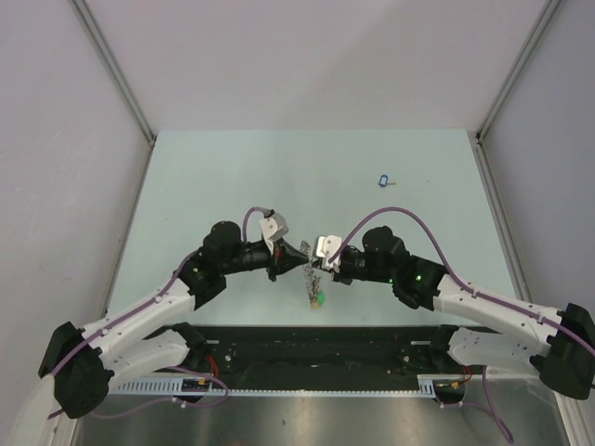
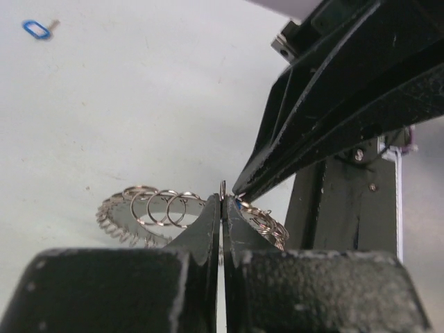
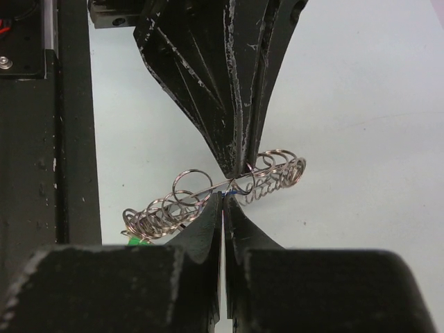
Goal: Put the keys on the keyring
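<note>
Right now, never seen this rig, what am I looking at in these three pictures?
Two robot arms bolted to a table. The wide picture looks down from above; the other two are cameras on each wrist. The left hand and right hand are both pinched shut, tips meeting at a key ring crowded with small metal loops. The left seems to grip its wire; what the right holds is unclear. One blue-tagged key lies alone on the far side of the table.
</note>
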You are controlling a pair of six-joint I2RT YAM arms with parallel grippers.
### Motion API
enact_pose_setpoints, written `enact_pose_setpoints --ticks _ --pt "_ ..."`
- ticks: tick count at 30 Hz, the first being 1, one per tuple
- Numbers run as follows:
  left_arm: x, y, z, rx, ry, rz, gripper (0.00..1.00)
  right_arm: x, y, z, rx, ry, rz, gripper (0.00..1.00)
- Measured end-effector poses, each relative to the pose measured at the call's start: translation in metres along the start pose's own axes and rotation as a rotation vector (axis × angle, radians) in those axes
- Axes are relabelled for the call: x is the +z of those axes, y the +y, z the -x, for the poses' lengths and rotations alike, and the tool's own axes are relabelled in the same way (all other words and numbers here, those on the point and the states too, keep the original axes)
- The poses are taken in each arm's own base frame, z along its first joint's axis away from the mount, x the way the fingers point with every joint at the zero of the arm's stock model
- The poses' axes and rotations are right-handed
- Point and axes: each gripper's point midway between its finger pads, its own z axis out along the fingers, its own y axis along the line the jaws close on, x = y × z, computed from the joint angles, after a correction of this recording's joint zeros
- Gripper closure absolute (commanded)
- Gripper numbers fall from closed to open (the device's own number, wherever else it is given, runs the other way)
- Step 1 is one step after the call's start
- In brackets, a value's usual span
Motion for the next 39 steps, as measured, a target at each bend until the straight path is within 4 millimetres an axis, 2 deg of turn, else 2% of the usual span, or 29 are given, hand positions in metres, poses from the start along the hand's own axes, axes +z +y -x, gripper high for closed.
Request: enact_pose_setpoints --ticks 6,10,13,18,21,27,29,34,39 --pt "-0.005 0.002 0.001 -0.02 -0.116 0.041 1.0 0.002 -0.001 0.002 -0.002 -0.008 -0.003 1.0" --pt "-0.009 0.003 0.001 -0.026 -0.173 0.053 0.84 0.003 -0.001 0.004 -0.005 -0.016 -0.003 1.0" --pt "-0.013 0.003 0.005 -0.022 -0.213 0.066 0.78 0.004 0.002 0.004 -0.006 -0.016 0.007 1.0" --pt "-0.021 0.0 0.017 0.001 -0.275 0.08 0.73 0.009 0.006 -0.004 0.0 0.009 0.025 1.0" --pt "-0.024 -0.001 0.018 0.008 -0.284 0.081 0.71 0.011 0.008 -0.008 0.003 0.021 0.035 1.0" --pt "-0.024 0.003 0.005 0.028 -0.249 0.096 0.61 0.015 0.011 -0.017 0.003 0.051 0.05 1.0" --pt "-0.023 0.003 -0.002 0.047 -0.221 0.09 0.61 0.016 0.012 -0.017 0.0 0.051 0.053 1.0" --pt "-0.015 -0.001 -0.032 0.103 -0.108 0.023 0.7 0.016 0.014 -0.019 -0.006 0.059 0.061 1.0" --pt "-0.013 -0.007 -0.058 0.158 -0.02 -0.068 0.7 0.017 0.018 -0.023 -0.014 0.078 0.075 1.0"
